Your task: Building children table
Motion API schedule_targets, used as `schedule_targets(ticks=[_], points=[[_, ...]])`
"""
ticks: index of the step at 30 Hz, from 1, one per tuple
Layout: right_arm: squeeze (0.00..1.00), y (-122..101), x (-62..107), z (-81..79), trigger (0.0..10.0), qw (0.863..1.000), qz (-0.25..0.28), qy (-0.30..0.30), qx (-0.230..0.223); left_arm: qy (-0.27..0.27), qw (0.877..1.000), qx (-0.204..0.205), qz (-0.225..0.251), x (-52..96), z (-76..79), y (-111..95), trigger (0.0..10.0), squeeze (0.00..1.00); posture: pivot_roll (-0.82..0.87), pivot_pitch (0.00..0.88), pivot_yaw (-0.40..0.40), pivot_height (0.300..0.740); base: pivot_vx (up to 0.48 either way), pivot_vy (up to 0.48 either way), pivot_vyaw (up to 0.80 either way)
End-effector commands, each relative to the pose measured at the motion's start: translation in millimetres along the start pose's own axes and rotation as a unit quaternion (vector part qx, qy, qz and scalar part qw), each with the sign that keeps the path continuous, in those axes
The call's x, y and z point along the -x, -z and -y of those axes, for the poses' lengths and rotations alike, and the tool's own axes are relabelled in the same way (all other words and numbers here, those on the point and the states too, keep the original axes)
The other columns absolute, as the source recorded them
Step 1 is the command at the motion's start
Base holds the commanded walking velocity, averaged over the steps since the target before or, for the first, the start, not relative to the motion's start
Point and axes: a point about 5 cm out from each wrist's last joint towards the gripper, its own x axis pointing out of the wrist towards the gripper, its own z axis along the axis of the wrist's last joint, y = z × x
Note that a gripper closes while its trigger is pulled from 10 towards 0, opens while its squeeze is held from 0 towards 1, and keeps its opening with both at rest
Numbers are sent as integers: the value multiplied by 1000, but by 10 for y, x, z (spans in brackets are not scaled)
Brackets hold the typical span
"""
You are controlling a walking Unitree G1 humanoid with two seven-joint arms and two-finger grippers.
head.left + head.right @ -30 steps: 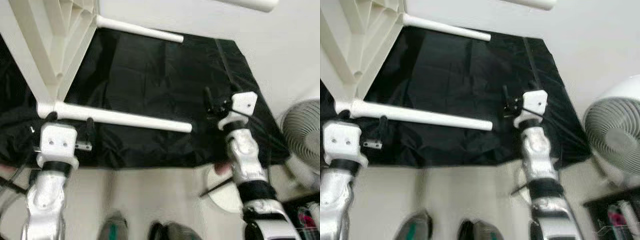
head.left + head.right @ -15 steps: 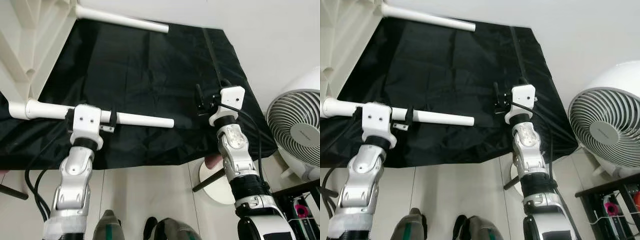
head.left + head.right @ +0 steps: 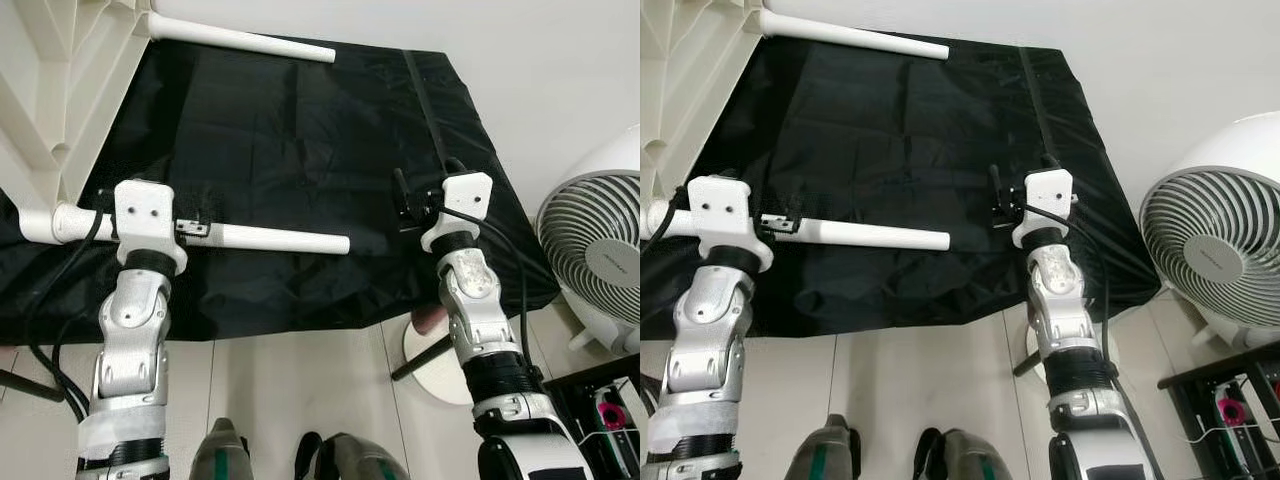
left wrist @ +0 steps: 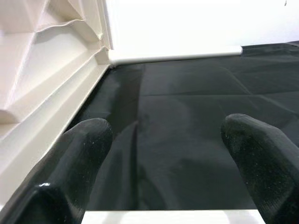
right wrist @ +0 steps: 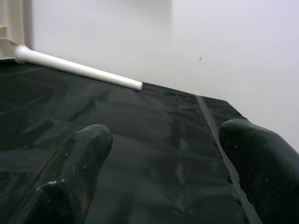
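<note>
The left arm [image 3: 130, 340] rises almost straight up from the 7 o'clock corner of the left eye view, wrist bent forward toward 12 o'clock. Its left gripper [image 3: 196, 215] sits at the near table leg [image 3: 270, 238], fingers spread wide along the length of the white tube; in the left wrist view both fingertips [image 4: 81, 154] stand apart with the leg's edge low between them, and I cannot tell whether they touch it. The right arm [image 3: 480, 320] reaches up from the 5 o'clock corner, leaning slightly toward 11 o'clock. The right gripper [image 3: 402, 200] hovers over the black cloth [image 3: 300, 130] with its fingers parted and nothing between them.

The white table [image 3: 50, 90] lies tipped on its side at about 10 o'clock, its ribbed underside facing the robot. The near leg juts toward 3 o'clock above the cloth; a far leg [image 3: 240, 40] does the same near 12 o'clock. A white fan [image 3: 600, 260] stands at 3 o'clock, beyond the cloth's edge.
</note>
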Motion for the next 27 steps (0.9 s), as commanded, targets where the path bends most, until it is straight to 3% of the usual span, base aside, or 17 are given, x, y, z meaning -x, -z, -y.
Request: schedule_targets(ticks=[1,14,27], points=[[0,12,13,3,10000,1000,-5,0,0,-75,997,-4,0,31,-104,15,10000,0,155,111,-94,740,0,0,0],[0,19,21,11,10000,1000,-6,-1,5,-77,997,-25,-3,81,-71,17,10000,0,161,92,-94,740,0,0,0],[0,13,-16,-2,10000,1000,-3,-6,6,-76,997,5,-9,72,-60,47,10000,0,162,62,-101,740,0,40,0]])
